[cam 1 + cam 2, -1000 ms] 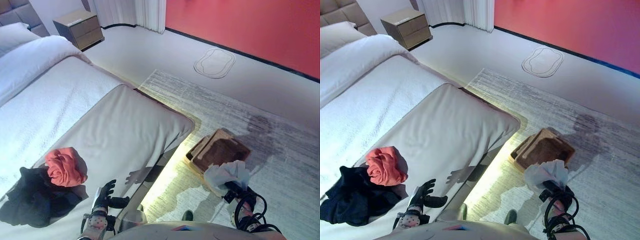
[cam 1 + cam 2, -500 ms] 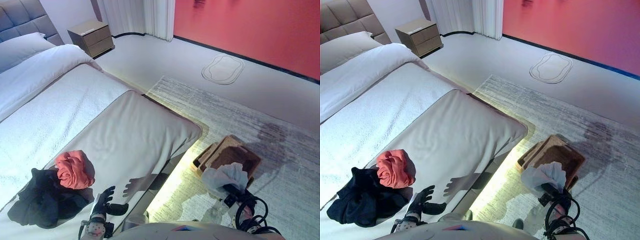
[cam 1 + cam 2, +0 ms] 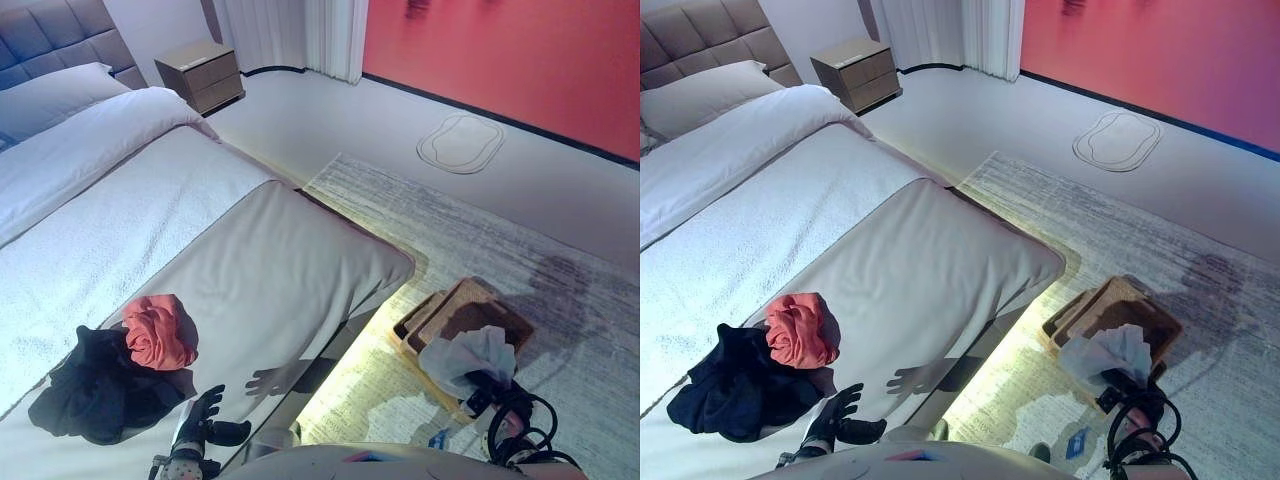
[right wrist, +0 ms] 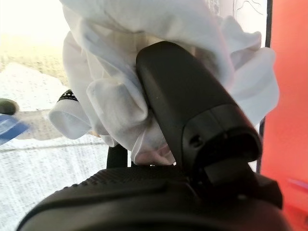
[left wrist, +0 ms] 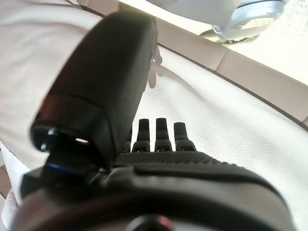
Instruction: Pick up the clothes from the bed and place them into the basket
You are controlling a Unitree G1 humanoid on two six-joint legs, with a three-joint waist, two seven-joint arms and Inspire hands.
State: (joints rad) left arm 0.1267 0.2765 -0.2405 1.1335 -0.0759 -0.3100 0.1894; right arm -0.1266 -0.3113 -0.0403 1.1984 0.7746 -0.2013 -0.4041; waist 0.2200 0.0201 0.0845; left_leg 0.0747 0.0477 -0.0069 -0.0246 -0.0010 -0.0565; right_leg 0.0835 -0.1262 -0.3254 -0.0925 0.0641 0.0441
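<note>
The right hand (image 4: 192,120) is clamping a bunched white garment (image 3: 467,355), thumb pressed into the cloth, and is holding it just over the near edge of the woven basket (image 3: 480,315). The basket is sitting on the grey rug (image 3: 520,260) beside the foot corner of the bed (image 3: 250,250), with its dark inside showing behind the white cloth. A small blue item (image 3: 1076,442) is lying on the rug near the right arm.

The left hand (image 3: 835,418) is hovering low over the near corner of the bed, fingers spread and straight, holding nothing; its wrist view is showing the pale bedcover and the bed's edge past the fingers (image 5: 159,132).

Two more garments are lying on the bed: a crumpled red one (image 3: 158,332) is resting on the upper edge of a black heap (image 3: 95,390), both just beyond the left hand and well apart from the basket. The bed's corner is standing between them and the basket.

Farther off, a pillow (image 3: 55,90) is lying at the padded headboard (image 3: 55,50), a nightstand (image 3: 200,75) is standing beside the bed, curtains (image 3: 290,35) are hanging by a red wall (image 3: 500,60), and a looped outline (image 3: 460,143) is marking the floor.
</note>
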